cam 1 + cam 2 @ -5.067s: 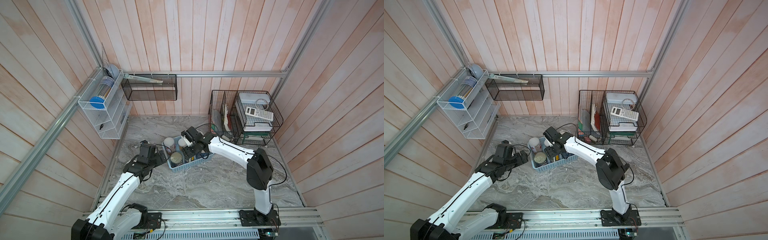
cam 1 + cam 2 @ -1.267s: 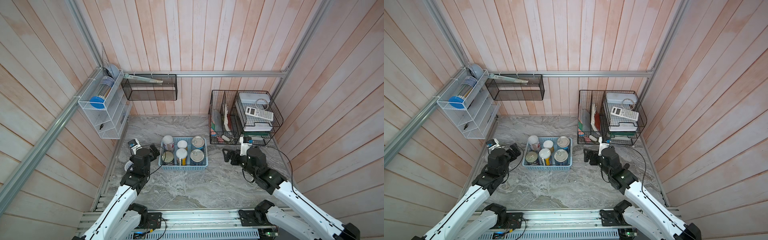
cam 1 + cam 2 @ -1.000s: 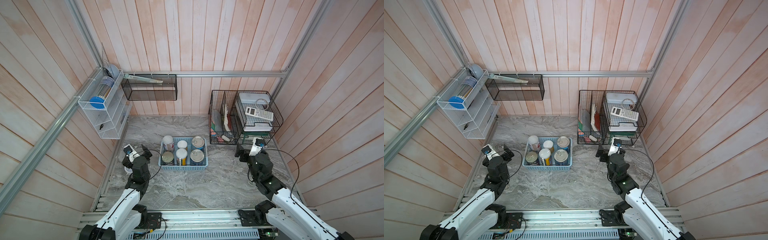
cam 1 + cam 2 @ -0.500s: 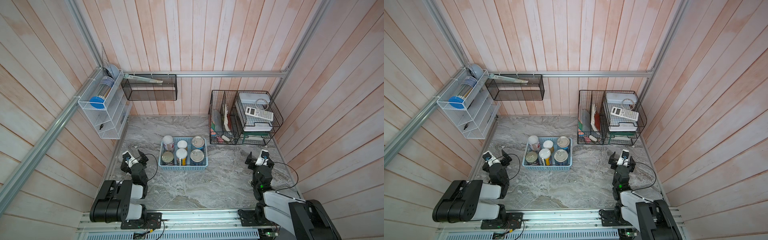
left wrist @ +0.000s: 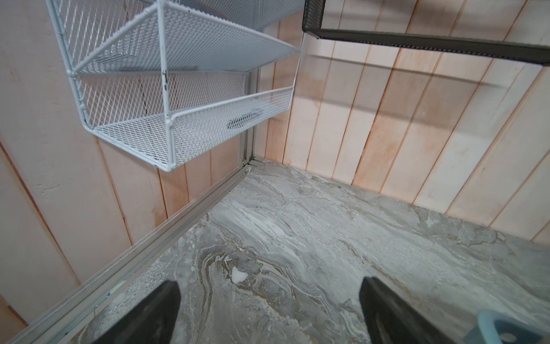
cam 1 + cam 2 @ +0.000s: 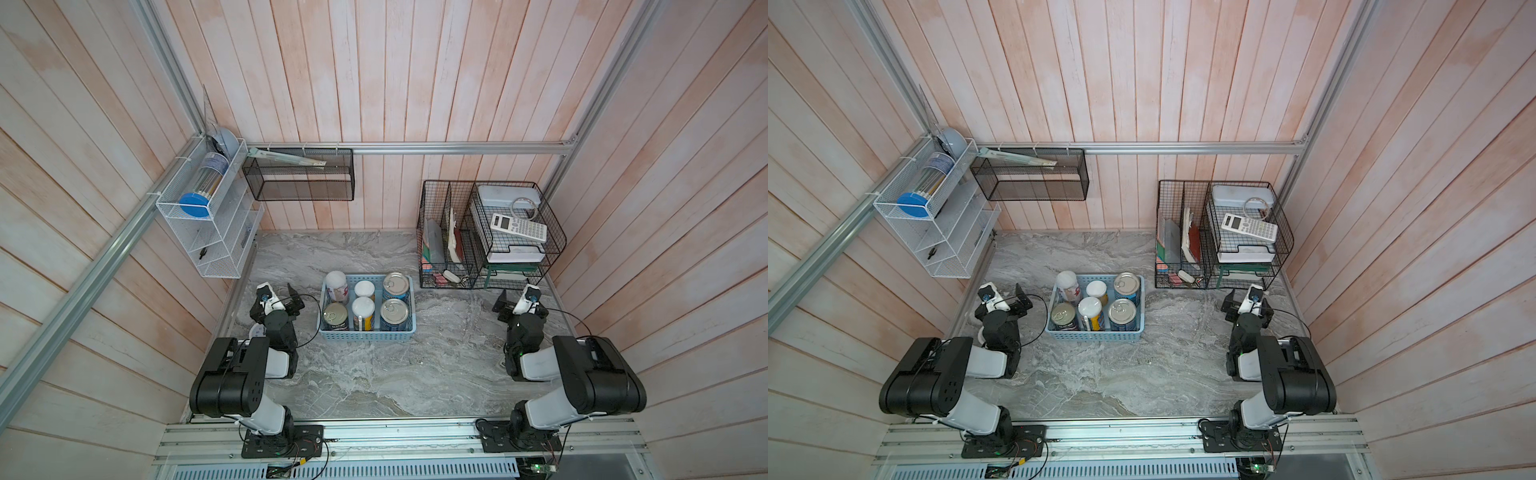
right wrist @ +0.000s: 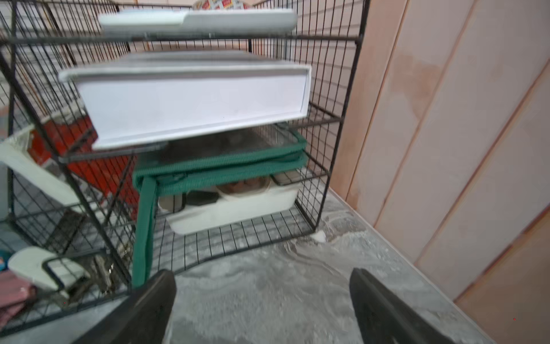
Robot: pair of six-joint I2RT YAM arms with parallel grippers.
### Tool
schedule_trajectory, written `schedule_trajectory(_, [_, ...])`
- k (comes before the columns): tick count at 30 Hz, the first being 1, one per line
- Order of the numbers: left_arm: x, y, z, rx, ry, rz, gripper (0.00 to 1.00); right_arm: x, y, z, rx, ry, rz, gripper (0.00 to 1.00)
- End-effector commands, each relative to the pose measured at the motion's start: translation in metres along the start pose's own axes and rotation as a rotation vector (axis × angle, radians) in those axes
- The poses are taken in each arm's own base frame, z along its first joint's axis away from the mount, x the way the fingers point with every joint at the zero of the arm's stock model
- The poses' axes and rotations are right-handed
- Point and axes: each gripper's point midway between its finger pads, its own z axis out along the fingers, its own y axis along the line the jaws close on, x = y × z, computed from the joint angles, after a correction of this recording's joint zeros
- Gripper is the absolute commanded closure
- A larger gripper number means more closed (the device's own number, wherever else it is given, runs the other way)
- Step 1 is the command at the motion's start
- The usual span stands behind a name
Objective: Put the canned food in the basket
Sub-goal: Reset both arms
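The light-blue basket (image 6: pixel 368 334) (image 6: pixel 1096 332) stands on the marble floor left of centre. Several cans of the canned food stand upright inside it: a dark-labelled one (image 6: pixel 335 316), a white-lidded one (image 6: pixel 363 309) and a blue-labelled one (image 6: pixel 394 313) in the near row, more behind. My left gripper (image 6: pixel 279 296) (image 6: pixel 1003 297) hovers left of the basket, open and empty; the left wrist view shows bare floor between its fingers (image 5: pixel 269 286). Far to the right, my right gripper (image 6: pixel 519 303) (image 6: pixel 1246 303) is open and empty over bare floor (image 7: pixel 262 275).
A white wire rack (image 6: pixel 203 232) hangs on the left wall, a black mesh shelf (image 6: pixel 299 183) on the back wall. Black wire organisers (image 6: pixel 490 237) with books and a calculator fill the back right corner, just beyond the right gripper. Both arms are folded low by the front rail (image 6: pixel 395 436).
Both arms have drawn back from the basket and folded down towards the front rail. Both grippers stayed open. The basket and cans have not moved in the last second.
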Motion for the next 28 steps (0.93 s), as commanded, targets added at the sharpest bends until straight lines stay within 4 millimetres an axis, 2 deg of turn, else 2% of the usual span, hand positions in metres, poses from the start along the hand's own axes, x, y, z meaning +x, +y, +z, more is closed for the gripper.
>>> schedule_trajectory(1, [0.0045,-0.0015,0.0004,0.014,0.018,0.021,0.00,0.0142,0.0042,-0.0014,-0.035,0.047,0.014,0.02])
schedule_trajectory(3, [0.0048,-0.0014,0.0002,0.013,0.020,0.022,0.00,0.0061,0.0038,-0.0071,-0.044,-0.022,0.021,0.02])
schedule_trajectory(28, [0.0056,-0.0013,0.0002,0.013,0.021,0.022,0.00,0.0095,0.0065,-0.0036,-0.040,0.004,0.006,0.02])
